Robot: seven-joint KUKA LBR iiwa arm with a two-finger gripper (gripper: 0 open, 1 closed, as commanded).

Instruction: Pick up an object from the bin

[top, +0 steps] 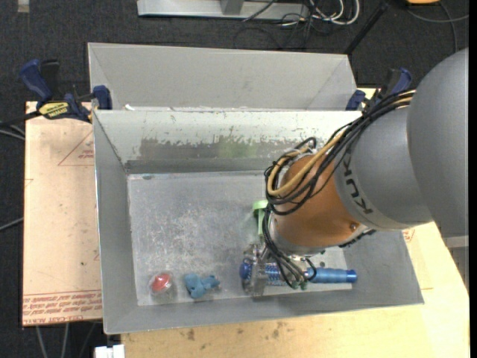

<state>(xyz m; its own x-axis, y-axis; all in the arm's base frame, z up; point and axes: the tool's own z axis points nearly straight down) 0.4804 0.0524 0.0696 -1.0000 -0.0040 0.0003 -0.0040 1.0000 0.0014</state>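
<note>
Grey metal bin [112,222] seen from above, with the grey robot arm [417,155] entering from the right; the arm's casing bears black lettering of which "KU" is legible, the rest being turned out of sight; an orange wrist cover [305,215], ringed by black and yellow cables [298,162], sits above the gripper [257,276], which is low at the bin floor near the front wall, right of centre; how far it is open cannot be told, nor whether it has hold of anything; a slender blue cylindrical object [335,277] lies flat along the front wall, one end by the gripper, the other pointing right; a small dark blue piece [246,269] shows just left of the gripper; a bright green object [259,211] shows at the cover's left edge; well apart, towards the front left corner, a small red round object [160,283] lies just beside a light blue crumpled object [200,285].
</note>
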